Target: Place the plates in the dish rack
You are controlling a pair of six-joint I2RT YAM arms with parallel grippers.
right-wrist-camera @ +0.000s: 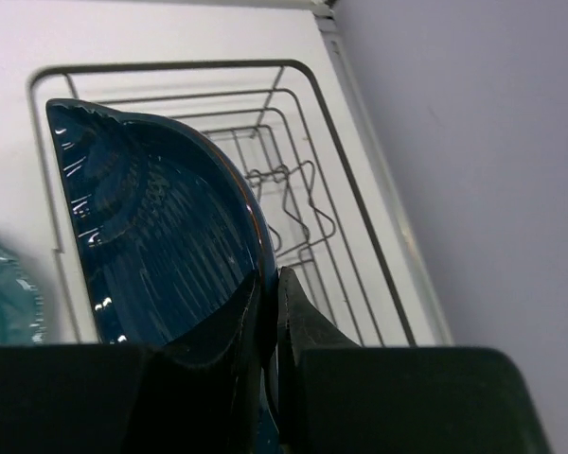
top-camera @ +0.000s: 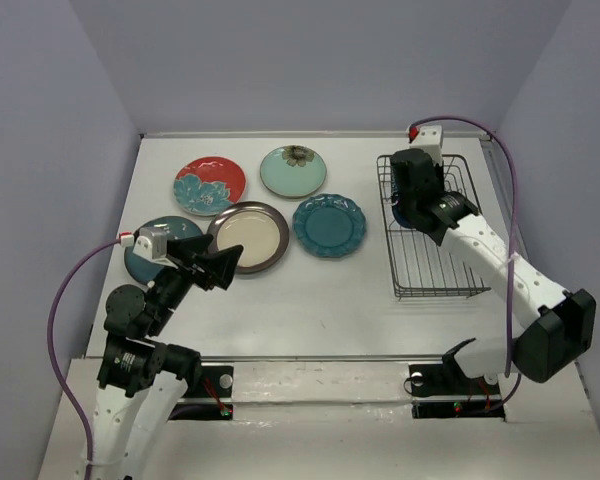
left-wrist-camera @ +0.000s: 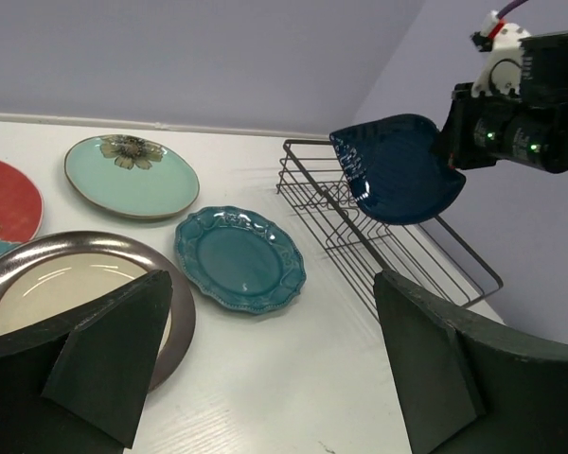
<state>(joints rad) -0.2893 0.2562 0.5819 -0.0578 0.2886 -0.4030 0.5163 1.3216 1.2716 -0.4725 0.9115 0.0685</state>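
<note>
My right gripper [right-wrist-camera: 270, 284] is shut on the rim of the dark-blue leaf-shaped plate [right-wrist-camera: 151, 227], holding it on edge above the far end of the black wire dish rack [top-camera: 430, 270]. The plate also shows in the left wrist view [left-wrist-camera: 398, 170]. On the table lie the red plate [top-camera: 210, 185], the pale mint plate [top-camera: 294, 171], the cream plate with a brown rim [top-camera: 248, 237], the teal scalloped plate [top-camera: 329, 225] and the plain teal plate [top-camera: 145, 262], partly hidden under my left arm. My left gripper [top-camera: 220, 265] is open and empty over the cream plate's left side.
The rack [left-wrist-camera: 379, 236] stands at the table's right, close to the right wall. No plate stands in the slots I can see. Side walls enclose the table left, right and back.
</note>
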